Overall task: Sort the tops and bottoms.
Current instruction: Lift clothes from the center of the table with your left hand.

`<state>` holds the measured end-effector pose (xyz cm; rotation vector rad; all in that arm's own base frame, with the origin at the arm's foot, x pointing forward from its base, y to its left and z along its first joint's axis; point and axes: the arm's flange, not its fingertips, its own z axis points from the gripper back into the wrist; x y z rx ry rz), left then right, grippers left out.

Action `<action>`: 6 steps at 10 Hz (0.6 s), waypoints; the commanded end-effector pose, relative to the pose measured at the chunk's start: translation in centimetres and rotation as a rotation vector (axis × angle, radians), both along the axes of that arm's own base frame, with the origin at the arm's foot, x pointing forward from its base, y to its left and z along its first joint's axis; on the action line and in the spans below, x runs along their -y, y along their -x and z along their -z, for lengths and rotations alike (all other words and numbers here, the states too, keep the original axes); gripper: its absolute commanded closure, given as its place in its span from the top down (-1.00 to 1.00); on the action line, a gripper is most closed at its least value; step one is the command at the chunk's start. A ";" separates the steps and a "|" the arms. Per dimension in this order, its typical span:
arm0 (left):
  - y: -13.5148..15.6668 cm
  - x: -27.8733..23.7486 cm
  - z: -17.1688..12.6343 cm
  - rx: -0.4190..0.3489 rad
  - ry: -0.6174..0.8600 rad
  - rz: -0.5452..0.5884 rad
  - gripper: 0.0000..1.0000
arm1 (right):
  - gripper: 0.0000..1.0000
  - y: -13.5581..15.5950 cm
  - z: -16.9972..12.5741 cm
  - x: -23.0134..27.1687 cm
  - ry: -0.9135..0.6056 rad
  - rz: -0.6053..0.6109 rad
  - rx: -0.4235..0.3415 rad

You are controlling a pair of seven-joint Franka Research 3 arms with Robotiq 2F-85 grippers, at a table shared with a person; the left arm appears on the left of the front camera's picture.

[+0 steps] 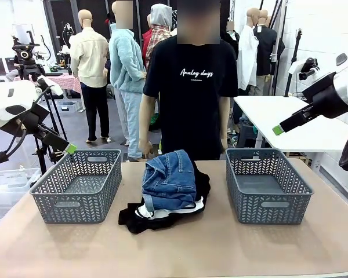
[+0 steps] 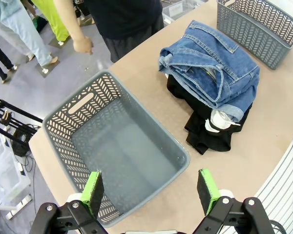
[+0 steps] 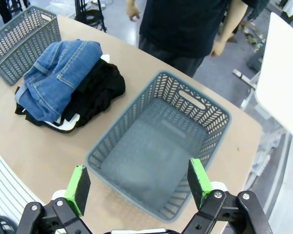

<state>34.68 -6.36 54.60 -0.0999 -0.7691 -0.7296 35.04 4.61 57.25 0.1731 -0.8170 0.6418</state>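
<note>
The tan table (image 1: 180, 252) carried everything, and the clothes pile (image 1: 165, 197) lay at its middle. Directly beyond the pile, at the far edge, a person (image 1: 191, 87) in a black printed T-shirt stood facing it, arms hanging down and clear of the clothes. On the robot's left of the pile sat the left basket (image 1: 75, 188), grey plastic with herringbone-cut walls and its bare floor showing. The matching right basket (image 1: 268, 194) sat on the pile's other side, its floor just as bare. Each stood near the pile without touching it. The pile was topped by folded blue denim jeans (image 1: 169, 178). They lay on a crumpled black garment (image 1: 136, 221) that spilled out from under them toward the robot's side. A strip of white fabric (image 1: 145, 212) peeped out between the two at the pile's near edge. The left gripper (image 2: 150, 187) hung in the air to the left of the pile and higher than it, over the left basket. Its green-padded fingers (image 2: 92, 189) were spread wide apart and clamped on nothing. The right gripper (image 3: 138, 181) hovered to the right of the pile, also higher than it, over the right basket. Its own fingers were equally wide apart, gripping nothing.
</note>
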 end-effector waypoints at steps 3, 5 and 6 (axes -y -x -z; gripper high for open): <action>0.1 -0.1 0.0 -0.001 -0.001 0.001 1.00 | 1.00 0.0 0.4 -0.2 -0.006 -0.002 -0.002; 0.1 -0.1 0.0 -0.001 -0.001 0.001 1.00 | 1.00 0.0 0.4 -0.2 -0.006 -0.002 -0.002; 0.1 -0.1 0.0 -0.001 -0.001 0.001 1.00 | 1.00 0.0 0.4 -0.2 -0.006 -0.002 -0.002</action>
